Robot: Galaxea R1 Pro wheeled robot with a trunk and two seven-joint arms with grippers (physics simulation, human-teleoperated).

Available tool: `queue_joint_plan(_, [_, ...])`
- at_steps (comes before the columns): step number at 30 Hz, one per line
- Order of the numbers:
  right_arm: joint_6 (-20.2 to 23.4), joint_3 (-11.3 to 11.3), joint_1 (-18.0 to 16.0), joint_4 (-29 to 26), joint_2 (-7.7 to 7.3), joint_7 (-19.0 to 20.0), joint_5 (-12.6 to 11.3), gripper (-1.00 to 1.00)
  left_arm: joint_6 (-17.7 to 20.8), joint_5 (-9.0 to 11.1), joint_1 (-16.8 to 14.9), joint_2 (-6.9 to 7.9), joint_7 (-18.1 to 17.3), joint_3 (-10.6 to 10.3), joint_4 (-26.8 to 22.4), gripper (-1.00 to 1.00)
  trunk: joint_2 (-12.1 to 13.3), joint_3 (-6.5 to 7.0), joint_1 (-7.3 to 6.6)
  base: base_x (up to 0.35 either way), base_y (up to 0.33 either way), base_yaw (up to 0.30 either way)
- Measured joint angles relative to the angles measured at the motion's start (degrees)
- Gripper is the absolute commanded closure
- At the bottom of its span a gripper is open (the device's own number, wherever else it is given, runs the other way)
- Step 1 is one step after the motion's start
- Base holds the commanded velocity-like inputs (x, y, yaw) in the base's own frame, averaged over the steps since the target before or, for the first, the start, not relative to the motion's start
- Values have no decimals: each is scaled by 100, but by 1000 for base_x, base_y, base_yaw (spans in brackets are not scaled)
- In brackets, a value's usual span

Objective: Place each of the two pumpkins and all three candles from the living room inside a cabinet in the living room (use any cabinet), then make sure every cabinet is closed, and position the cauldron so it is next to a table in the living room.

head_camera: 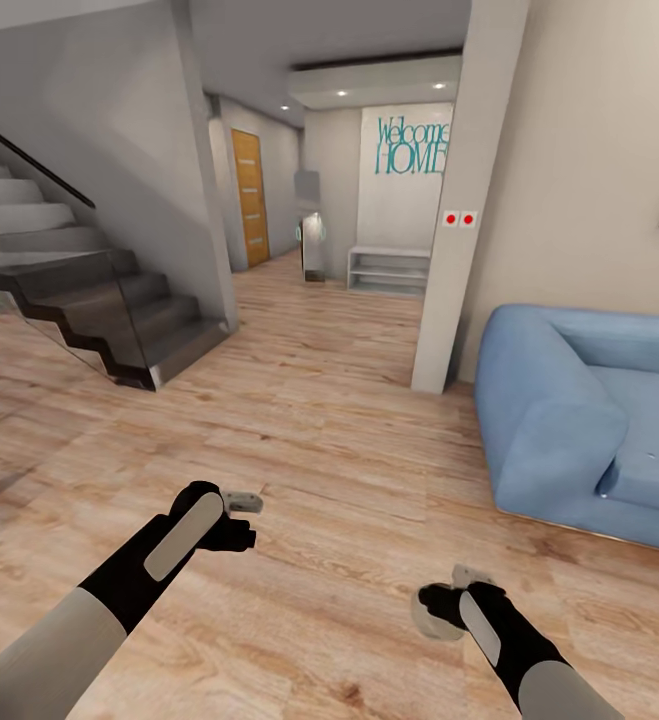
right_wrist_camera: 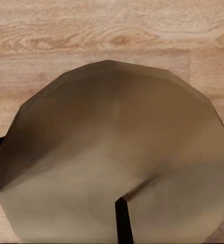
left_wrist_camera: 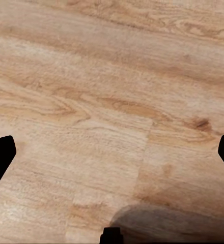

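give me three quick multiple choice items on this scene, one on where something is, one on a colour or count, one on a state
1. Where is the sofa in the head view?
A. at the right, on the plank floor
B. under the stairs
C. behind the orange door

2. How many red dots are on the pillar?
A. one
B. two
C. four

3. What is the state of the right end effector?
A. open and bare
B. shut on a pumpkin
C. shut on a candle

Answers: 1 A, the blue sofa sits at the right edge, beside the pillar. 2 B, two red dots lie side by side. 3 C, the right wrist view has a beige-grey cylinder between the fingers.
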Motion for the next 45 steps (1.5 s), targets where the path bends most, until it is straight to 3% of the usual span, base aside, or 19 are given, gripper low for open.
queue_joint_plan(13, [95,-10,-4,-2,6,-8,-11,100,0,17,0,-2,16,-8,56,-100,522,234,-286,0,0,0])
queue_joint_plan(19, [91,-11,0,-2,-1,14,-11,100,0,2,-131,-6,-6,0,1050,-100,762,341,-417,0,0,0])
queue_joint_plan(24, [79,-12,3,-2,-11,24,-9,100,0,5,-190,-11,-37,-2,1366,-100,963,431,-527,0,0,0])
queue_joint_plan(29, [77,-11,4,0,-8,23,-11,100,-13,0,-214,-11,-44,1,1620,-100,964,431,-528,0,0,41])
queue_joint_plan(45, [48,28,4,2,16,-12,-4,100,-194,-2,-217,-8,-12,-6,1593,-100,964,431,-528,0,95,263])
